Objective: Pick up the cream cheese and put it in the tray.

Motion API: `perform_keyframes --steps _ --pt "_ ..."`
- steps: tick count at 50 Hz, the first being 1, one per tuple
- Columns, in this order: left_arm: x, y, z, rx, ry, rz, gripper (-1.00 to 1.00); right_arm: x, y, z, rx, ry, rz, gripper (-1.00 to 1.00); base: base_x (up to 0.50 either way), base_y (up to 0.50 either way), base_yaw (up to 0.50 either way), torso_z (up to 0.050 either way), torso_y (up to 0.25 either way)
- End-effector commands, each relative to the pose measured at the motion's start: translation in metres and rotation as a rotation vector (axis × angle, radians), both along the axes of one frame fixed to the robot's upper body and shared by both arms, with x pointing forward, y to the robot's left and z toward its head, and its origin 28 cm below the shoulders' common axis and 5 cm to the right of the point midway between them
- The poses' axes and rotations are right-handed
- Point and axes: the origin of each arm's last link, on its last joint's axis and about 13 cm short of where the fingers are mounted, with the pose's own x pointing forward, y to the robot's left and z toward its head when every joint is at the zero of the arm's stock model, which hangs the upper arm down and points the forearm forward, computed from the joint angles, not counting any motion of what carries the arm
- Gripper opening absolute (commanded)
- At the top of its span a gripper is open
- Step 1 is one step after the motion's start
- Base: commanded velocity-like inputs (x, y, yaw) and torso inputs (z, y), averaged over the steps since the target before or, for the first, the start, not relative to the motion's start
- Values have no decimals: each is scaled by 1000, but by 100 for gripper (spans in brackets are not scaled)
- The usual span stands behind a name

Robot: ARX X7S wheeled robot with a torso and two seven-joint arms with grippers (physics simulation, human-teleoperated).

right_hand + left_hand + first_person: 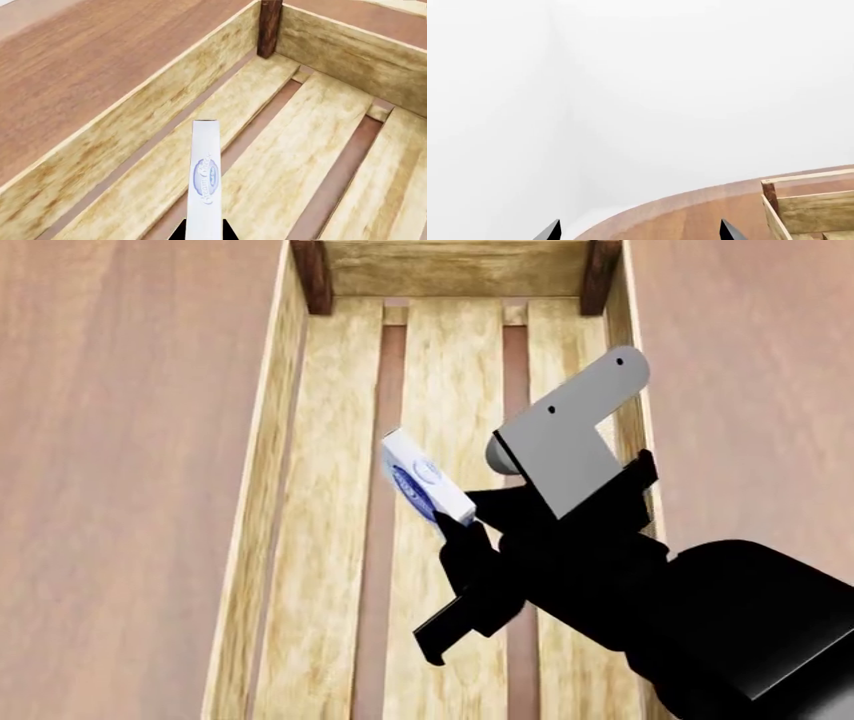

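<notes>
my right gripper is clamped on the cream cheese, held edge-up over the middle slat inside the tray, so i judge this the placing step, and next i should lower and let go.

Even, bright, diffuse lighting with no visible source. The 3 renders are sharp from edge to edge, with no blur, grain or edge distortion. The table and the tray show flat, matte wood textures without glare or highlights. Cast shadows are nearly absent; the box throws no distinct shadow on the slats beneath it. The right arm renders as near-uniform black with little surface detail. In the left wrist view the background is washed out to featureless white, with only faint grey gradients.
</notes>
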Motion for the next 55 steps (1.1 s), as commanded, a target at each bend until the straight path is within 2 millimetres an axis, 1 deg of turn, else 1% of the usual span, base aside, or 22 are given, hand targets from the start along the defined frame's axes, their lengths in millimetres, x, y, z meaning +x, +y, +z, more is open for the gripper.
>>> perform_keyframes --steps 1,24,30,46,48,50,55 --pt "0 0 0 0 1 1 100 2 2 4 15 -22 6 -100 0 0 0 0 -117" --pt "0 0 0 0 1 2 100 4 0 3 23 -34 -20 -100 0 0 0 0 -116" --pt "1 0 0 1 2 2 100 4 0 6 32 -49 -38 -100 0 0 0 0 -115" --pt "0 1 0 -4 -1 7 100 5 -1 4 28 -45 -39 -100 0 0 0 0 -114" --pt "-1 2 1 -41 -1 -46 100 5 -1 3 27 -43 -37 -100 0 0 0 0 -20" --pt "-1 2 1 -28 -9 -13 100 5 -1 3 25 -43 -38 -100 0 0 0 0 0" --pt "-1 2 1 -34 -12 -25 100 5 -1 3 24 -43 -38 -100 0 0 0 0 0"
